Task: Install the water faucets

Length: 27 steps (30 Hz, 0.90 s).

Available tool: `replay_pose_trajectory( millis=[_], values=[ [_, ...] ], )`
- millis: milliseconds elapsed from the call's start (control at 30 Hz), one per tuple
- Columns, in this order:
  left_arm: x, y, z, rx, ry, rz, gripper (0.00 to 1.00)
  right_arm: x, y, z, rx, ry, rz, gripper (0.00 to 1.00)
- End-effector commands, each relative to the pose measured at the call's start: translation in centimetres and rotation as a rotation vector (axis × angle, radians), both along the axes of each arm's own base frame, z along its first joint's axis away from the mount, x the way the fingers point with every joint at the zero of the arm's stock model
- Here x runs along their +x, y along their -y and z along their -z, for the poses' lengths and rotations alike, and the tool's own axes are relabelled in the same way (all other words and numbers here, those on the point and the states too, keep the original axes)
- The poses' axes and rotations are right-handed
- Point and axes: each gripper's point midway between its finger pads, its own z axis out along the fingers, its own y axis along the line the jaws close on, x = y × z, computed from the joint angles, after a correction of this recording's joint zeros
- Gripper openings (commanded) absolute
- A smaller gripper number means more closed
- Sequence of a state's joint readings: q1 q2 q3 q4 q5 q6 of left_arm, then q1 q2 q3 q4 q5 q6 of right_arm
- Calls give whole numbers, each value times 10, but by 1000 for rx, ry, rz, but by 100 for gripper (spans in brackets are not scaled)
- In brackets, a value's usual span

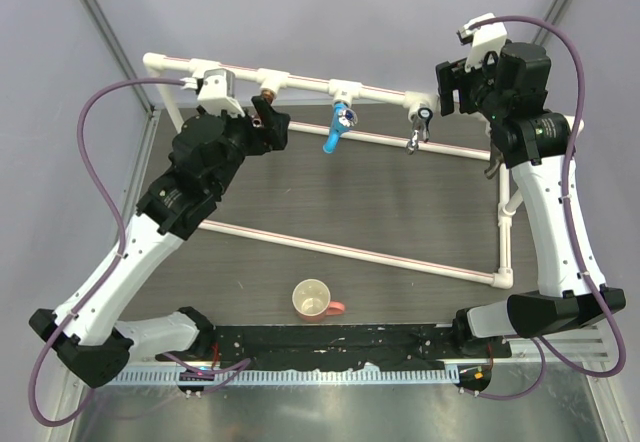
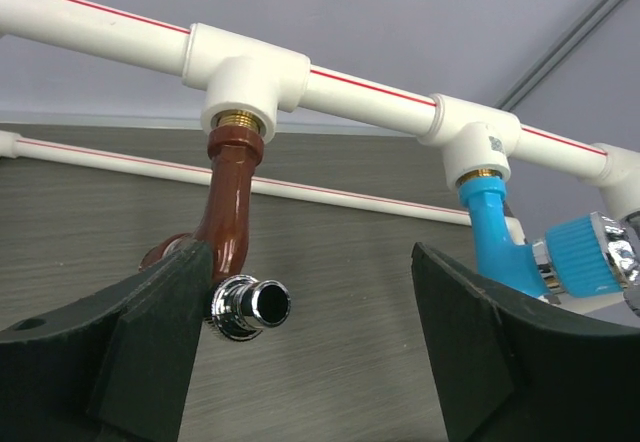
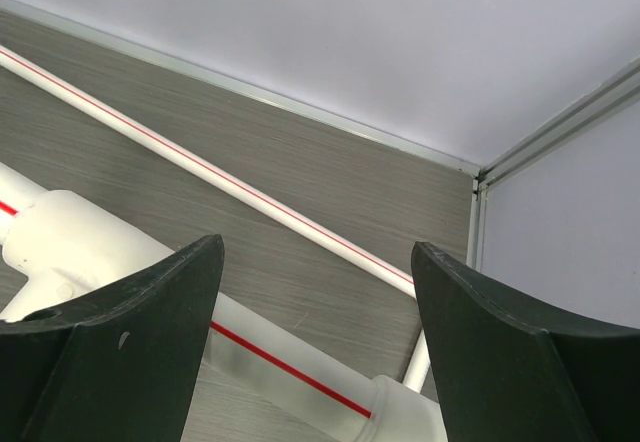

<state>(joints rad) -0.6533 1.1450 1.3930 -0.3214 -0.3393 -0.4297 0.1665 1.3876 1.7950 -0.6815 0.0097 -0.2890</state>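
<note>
A reddish-brown copper-coloured water faucet [image 2: 232,202] hangs screwed into a white tee socket [image 2: 245,67] on the top pipe, its chrome spout [image 2: 252,307] pointing toward the camera. My left gripper [image 2: 310,252] is open around it. The left finger [image 2: 160,332] sits right against the faucet's body, while the right finger is far off it. A bright blue faucet [image 2: 495,237] hangs from the neighbouring tee. From above I see the copper faucet [image 1: 266,96], the blue one [image 1: 338,128] and a chrome one [image 1: 419,128]. My right gripper [image 3: 315,247] is open over the pipe's right end [image 1: 446,87], holding nothing.
The white pipe frame [image 1: 350,250] lies across the dark table, with a lower rail [image 3: 250,197] and corner fitting [image 1: 503,279]. A cream mug with a pink handle [image 1: 313,300] stands near the front edge. Grey walls close in behind and at the right.
</note>
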Motion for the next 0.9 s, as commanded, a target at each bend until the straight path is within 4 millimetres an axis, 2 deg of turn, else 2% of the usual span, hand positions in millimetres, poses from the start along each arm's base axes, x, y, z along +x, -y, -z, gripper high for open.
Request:
replay_pose_trajectory(
  millis=[0,33,67,100,167,200,267,400,500,533,733,867],
  values=[
    [-14,6,-14,-85,38,34,89,-15,-35,41,31,-160,-135,83],
    [-15,2,-17,-121,56,19,94,-14,-34,42,31,-162,-133,83],
    [-17,-1,-22,-170,67,4,95,-14,-36,42,31,-164,-138,83],
    [-23,-14,-33,-215,99,-33,95,-14,-35,42,31,-164,-136,83],
    [-25,-24,-37,-269,129,-73,96,-15,-35,41,31,-161,-136,83],
    [-30,-36,-43,-292,153,-108,96,-15,-35,41,30,-159,-138,83],
    [-31,-45,-43,-295,167,-146,95,-15,-35,40,31,-157,-138,83],
    [-34,-55,-34,-278,164,-183,87,-15,-35,40,31,-156,-139,83],
    [-34,-52,-30,-194,168,-156,86,-15,-35,40,31,-157,-138,83],
    [-31,-51,-26,-110,174,-148,86,-15,-36,40,31,-157,-140,83],
    [-28,-29,-16,128,210,-13,81,-15,-37,40,31,-159,-142,83],
    [-17,-28,-3,414,256,-12,75,-16,-37,40,31,-158,-141,83]
  ],
)
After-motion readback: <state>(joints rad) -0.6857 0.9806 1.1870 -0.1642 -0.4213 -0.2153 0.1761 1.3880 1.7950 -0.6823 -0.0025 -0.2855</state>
